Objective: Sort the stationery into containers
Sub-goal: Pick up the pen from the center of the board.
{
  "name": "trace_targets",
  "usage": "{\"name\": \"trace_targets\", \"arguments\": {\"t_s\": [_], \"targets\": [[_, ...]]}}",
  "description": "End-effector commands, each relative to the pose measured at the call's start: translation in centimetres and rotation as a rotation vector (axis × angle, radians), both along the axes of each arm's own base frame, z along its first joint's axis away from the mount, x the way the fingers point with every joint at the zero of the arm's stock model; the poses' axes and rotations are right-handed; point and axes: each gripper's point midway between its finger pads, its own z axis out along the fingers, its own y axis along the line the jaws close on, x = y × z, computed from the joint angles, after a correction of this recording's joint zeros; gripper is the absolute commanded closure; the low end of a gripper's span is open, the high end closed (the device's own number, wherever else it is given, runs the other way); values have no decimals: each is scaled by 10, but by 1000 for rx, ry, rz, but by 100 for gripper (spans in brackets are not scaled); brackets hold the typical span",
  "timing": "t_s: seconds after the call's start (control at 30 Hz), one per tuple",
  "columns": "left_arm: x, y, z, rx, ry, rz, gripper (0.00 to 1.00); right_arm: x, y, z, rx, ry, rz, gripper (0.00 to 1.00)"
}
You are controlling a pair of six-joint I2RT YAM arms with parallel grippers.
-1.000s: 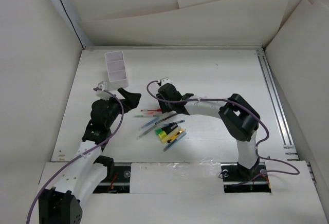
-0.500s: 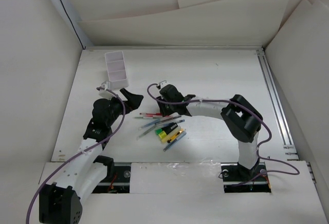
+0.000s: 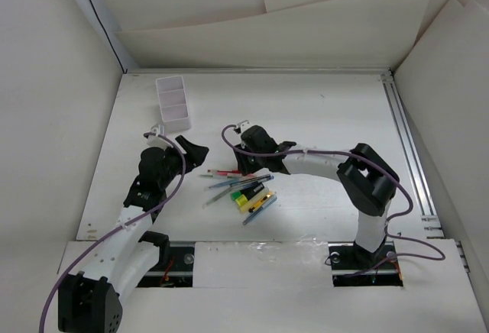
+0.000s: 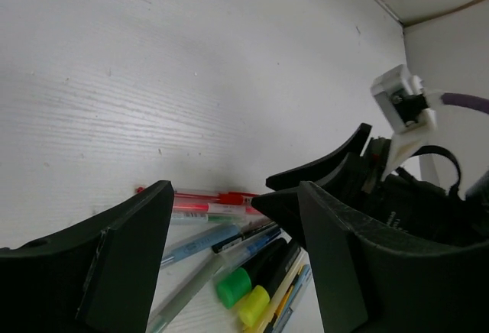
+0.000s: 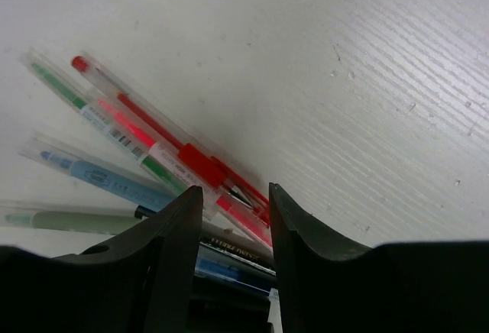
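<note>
Farthest left is the divided box (image 3: 173, 104). No coloured pen shows in any of its compartments, so by my reading nothing is sorted yet and the whole job is ahead of you.

Your left gripper (image 3: 192, 148) hangs just nearward and right of the box. In its wrist view the jaws stand wide apart with nothing between them but bare table and the distant pens.

The pens and highlighters are all in one loose pile (image 3: 241, 188), nearward and right of the box and well apart from it.
- **Red pen** (image 5: 176, 146): it lies on the side of the pile nearest the box. From above, its long axis runs almost straight left to right. The plugged end points left and the writing tip points right, into the right gripper.
- **Green pen** (image 5: 114, 130): it lies touching the red one and nearly parallel to it.
- **Blue pen** (image 5: 107, 180) and **grey-green pen** (image 5: 69, 218): they fan out on slants farther from the box.
- **Highlighters** (image 3: 244, 198): they lie on a diagonal, farther from the box, with the yellow-green ends nearward-left and the black ends away-right.

Your right gripper (image 3: 246, 166), at the back edge of the pile, is down at the red pen's tip. Its fingers are parted narrowly and straddle that tip. I can't tell whether they are touching it yet, so I judge that nothing is gripped.
</note>
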Motion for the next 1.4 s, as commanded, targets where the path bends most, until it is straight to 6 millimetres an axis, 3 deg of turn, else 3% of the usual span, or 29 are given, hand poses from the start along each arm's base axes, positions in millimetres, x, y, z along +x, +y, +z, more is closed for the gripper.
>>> {"name": "trace_targets", "arguments": {"t_s": [0.0,0.1,0.23,0.37,0.5,0.63,0.8,1.0,1.13,1.23,1.37], "targets": [[-3,4,-4,12,18,20,37,1,9,36,81,-55,38,54],[-4,6,-4,16,21,30,33,-4,13,36,85,-50,54,54],[-8,7,-8,21,40,30,33,-3,11,10,30,-11,46,54],[-12,6,-10,21,51,21,32,0,5,-2,-7,-5,14,55],[-13,5,-14,22,70,12,32,4,4,-2,-25,-12,-1,57],[-14,6,-24,36,95,9,32,5,2,-16,-60,9,-7,57],[-14,6,-29,39,105,9,31,17,4,-12,-76,-24,-39,57],[-8,0,-35,15,119,0,31,36,7,-16,-61,-40,-77,73],[1,-4,-31,-13,117,0,28,39,10,-19,-35,-32,-67,91],[9,-11,-25,-69,100,-1,28,40,7,-9,-1,-51,-70,100],[25,-21,-5,-134,48,-22,31,51,9,35,69,-130,-83,100]]}}
